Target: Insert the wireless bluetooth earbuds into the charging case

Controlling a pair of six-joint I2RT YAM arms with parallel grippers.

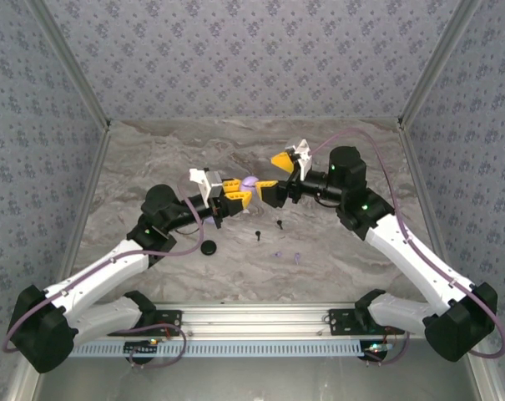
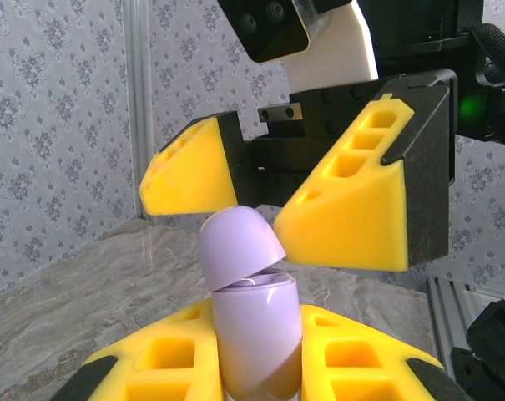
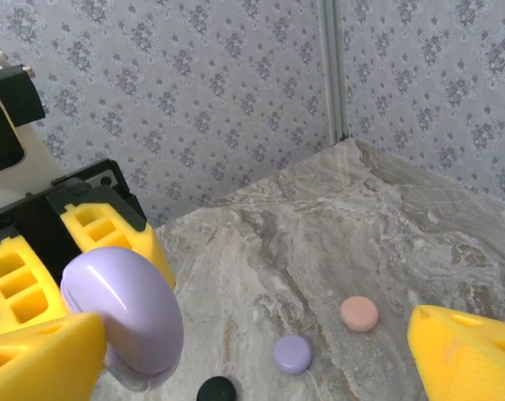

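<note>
On the left, my left gripper [image 1: 238,192] was clamped on the lower half of the lavender, capsule-shaped plastic charging case [image 2: 256,334], holding it upright above the marbled grey tabletop [image 1: 152,159]. Its domed lavender lid [image 2: 239,238] sat tilted with a gap at the seam, ajar and not thrown back. On the table below lay a round black disc [image 1: 209,247]. To its right were the tiny black stemmed earbuds [image 1: 257,235], one near the other, and two pale lavender buds [image 1: 296,256] just beyond. All of them were well apart from the case, and none was in it.

Further right, my right gripper [image 2: 265,196] stood spread wide, one yellow wedge finger against the lid and the other well away from it. Its wrist camera showed black, lavender [image 3: 292,353] and pink [image 3: 358,313] coin-like discs on the table.

I judged the step to be opening the case. Next, the right jaws had to pinch the lid gently and swing it fully back without twisting the case out of the left grip. Only then could a bud be fetched.
</note>
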